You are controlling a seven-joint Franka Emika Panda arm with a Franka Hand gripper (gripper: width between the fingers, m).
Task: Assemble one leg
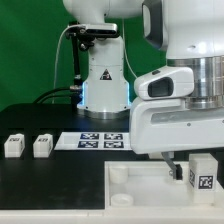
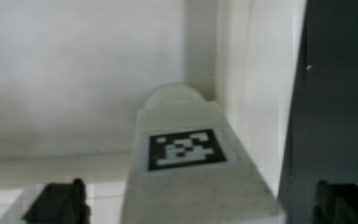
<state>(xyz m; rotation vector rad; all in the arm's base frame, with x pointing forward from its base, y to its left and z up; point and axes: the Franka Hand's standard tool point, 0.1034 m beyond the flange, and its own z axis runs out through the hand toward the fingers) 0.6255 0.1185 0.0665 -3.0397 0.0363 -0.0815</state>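
A leg [image 2: 190, 150], a white block with a black-and-white tag facing the camera, lies between my gripper's [image 2: 201, 203] two dark fingertips [image 2: 55, 203], with a gap on each side. The gripper is open. In the exterior view the same leg [image 1: 205, 173] stands at the right on the large white top [image 1: 140, 195]. My gripper [image 1: 193, 168] is lowered around it, with one dark finger on the leg's left side. Two more legs [image 1: 13, 146] [image 1: 42, 146] lie on the black table at the exterior view's left.
The marker board [image 1: 101, 140] lies flat at mid table in front of the arm's base [image 1: 104, 85]. The white top has round corner sockets [image 1: 118, 174] near its left edge. In the wrist view the dark table [image 2: 345, 90] shows beside the top's edge.
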